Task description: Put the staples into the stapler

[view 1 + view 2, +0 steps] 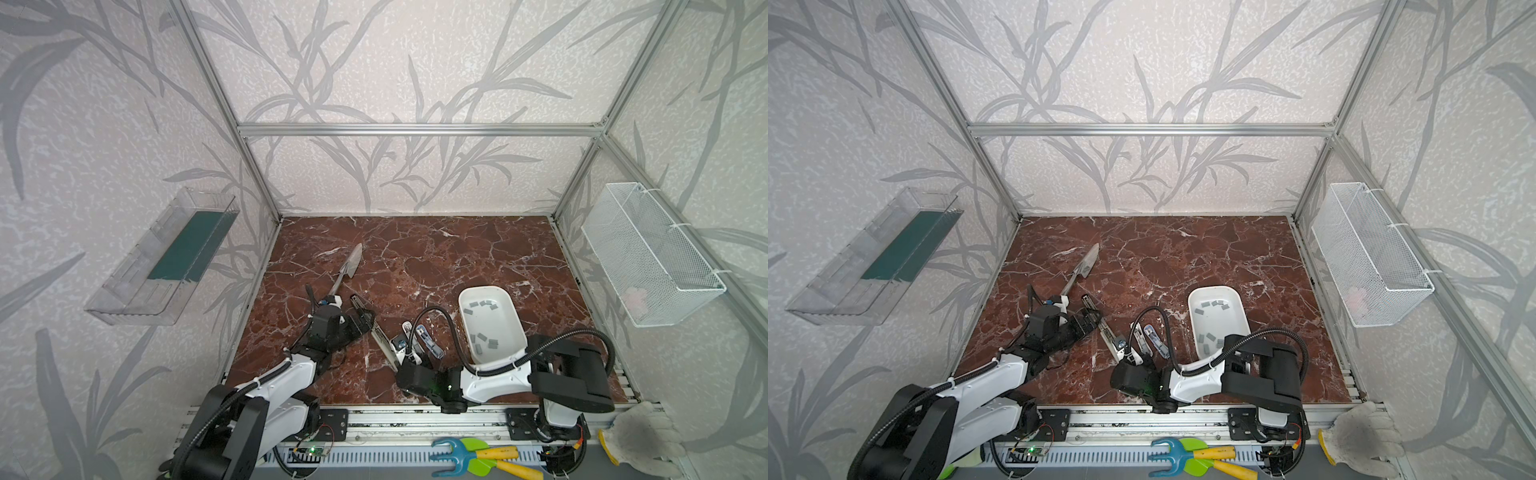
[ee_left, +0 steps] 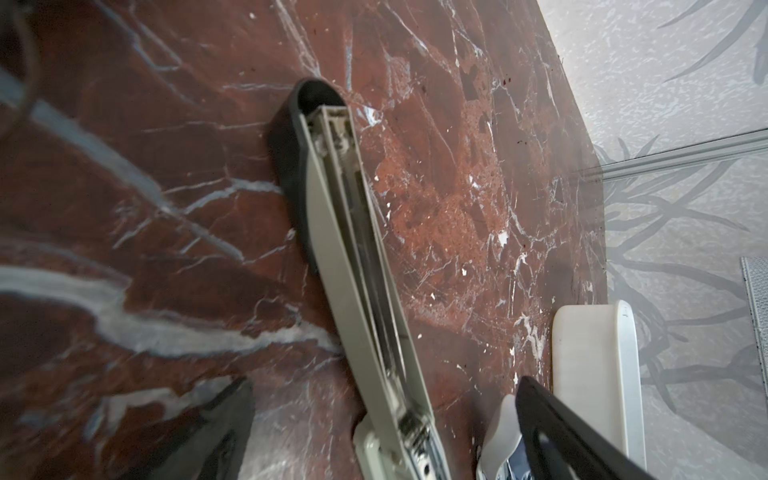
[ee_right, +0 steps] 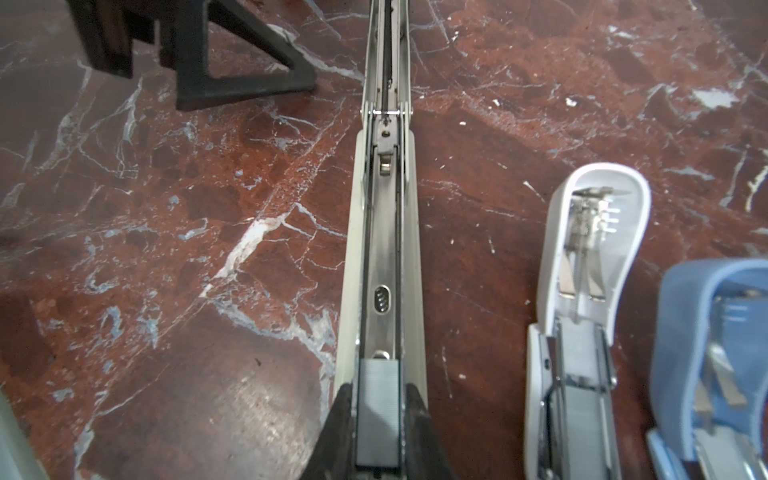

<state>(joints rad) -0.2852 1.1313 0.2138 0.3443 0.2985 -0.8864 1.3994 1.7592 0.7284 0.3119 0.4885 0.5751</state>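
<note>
Right fingers [image 3: 338, 432]: clenched narrow on a grey staple strip [image 3: 379, 399], one finger along each long side.
Staple strip: seated in the metal channel at the near end of the long stapler [image 3: 380, 249], in line with it.
Left fingers [image 2: 216, 432]: spread to the full and holding nothing. They straddle the long stapler's opened upper arm, with no contact visible.
Long stapler: folded out flat on the bench [image 1: 436, 249], lying diagonally between the two arms in both top views.
Right-arm side of the long stapler: a white small stapler [image 3: 590, 257] and a blue small stapler [image 3: 681, 332], both hinged open, near it but apart.
Further that way: a white tray [image 1: 498, 322] holds the loose staples [image 1: 482, 305] in two clusters, well apart from the long stapler.
Beyond the long stapler's far tip: a trowel [image 1: 353, 264] lies flat, near it.
Open room: wide bench surface from the long stapler to the back edge. The left bench edge and frame rail run close behind the left arm.
</note>
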